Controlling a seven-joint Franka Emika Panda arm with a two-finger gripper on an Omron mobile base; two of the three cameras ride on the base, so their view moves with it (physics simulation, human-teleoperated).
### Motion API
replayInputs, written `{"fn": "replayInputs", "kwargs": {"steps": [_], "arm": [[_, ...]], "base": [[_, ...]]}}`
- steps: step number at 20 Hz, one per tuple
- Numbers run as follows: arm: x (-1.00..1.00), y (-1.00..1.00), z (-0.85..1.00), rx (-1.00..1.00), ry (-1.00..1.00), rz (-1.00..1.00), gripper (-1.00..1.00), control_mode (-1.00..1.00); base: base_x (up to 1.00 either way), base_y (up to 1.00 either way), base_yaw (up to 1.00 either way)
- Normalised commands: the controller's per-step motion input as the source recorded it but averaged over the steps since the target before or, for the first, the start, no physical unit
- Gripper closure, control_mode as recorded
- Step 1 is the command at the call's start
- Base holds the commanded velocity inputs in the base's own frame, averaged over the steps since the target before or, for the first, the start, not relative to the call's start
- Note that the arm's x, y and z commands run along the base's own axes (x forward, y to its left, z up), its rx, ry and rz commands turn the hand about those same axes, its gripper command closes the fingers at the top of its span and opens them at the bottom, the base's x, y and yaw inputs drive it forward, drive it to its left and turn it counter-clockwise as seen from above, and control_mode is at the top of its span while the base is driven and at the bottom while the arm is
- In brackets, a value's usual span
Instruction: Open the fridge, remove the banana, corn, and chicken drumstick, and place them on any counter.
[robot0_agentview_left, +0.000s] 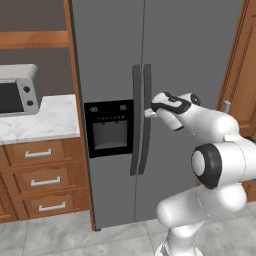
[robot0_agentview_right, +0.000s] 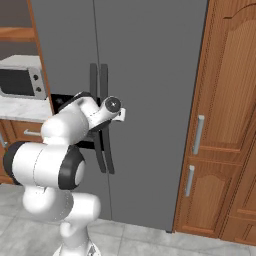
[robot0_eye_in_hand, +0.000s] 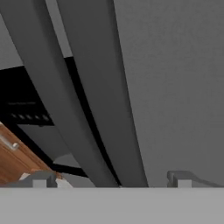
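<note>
- Kitchen setting: marble surface (robot0_agentview_left: 47, 122) at left carried a microwave (robot0_agentview_left: 19, 91), with wooden drawers (robot0_agentview_left: 42, 175) beneath; a tall wooden cabinet (robot0_agentview_right: 225, 125) stood right of the fridge (robot0_agentview_left: 190, 45).
- Fridge stood shut, both doors flush, with two dark vertical handles side by side at the centre seam. Left-door handle (robot0_agentview_left: 135, 120) ran past the black dispenser panel (robot0_agentview_left: 109, 128); right-door handle (robot0_agentview_left: 146, 117) sat just beside it.
- Banana, corn and chicken drumstick were presumably inside behind the closed doors; none could be confirmed.
- Step in hand, by my reading: approach and grasp of the right-door handle, as the first part of opening the fridge.
- Gripper (robot0_agentview_left: 150, 113) sat at mid-height of the right-door handle, close to it or just touching; contact could not be settled from the base views.
- Gripper (robot0_eye_in_hand: 111, 179) jaws stood fully wide and held nothing. In the hand view the two fingertips (robot0_eye_in_hand: 179, 178) straddled the lower ends of both handles, so the span appeared to take in both bars.
- To do it well, judged: shift slightly toward the right-door side so only that handle lies between the fingers, push in until the bar is well seated, then close firmly.
- Pull should follow the door's arc about its right-side hinge, not a straight line, or the grip may slip.
- Risk noted: catching the left-door handle too would jam the pull.
</note>
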Motion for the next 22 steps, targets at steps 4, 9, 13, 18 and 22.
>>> {"fn": "replayInputs", "kwargs": {"steps": [4,9,13,18,22], "arm": [[0.37,0.0,-0.01,0.03,0.0,0.01,-1.0,-1.0],[0.38,0.0,-0.01,0.03,0.0,0.0,-1.0,-1.0],[0.36,0.08,-0.06,0.01,0.0,0.0,-1.0,-1.0],[0.25,0.19,-0.21,0.0,0.0,0.0,-1.0,-1.0],[0.36,0.16,-0.21,0.02,0.0,0.01,-1.0,-1.0]], "base": [[0.0,0.0,0.0],[0.0,0.0,0.0],[0.0,0.0,0.0],[0.0,0.0,0.0],[0.0,0.0,0.0]]}}
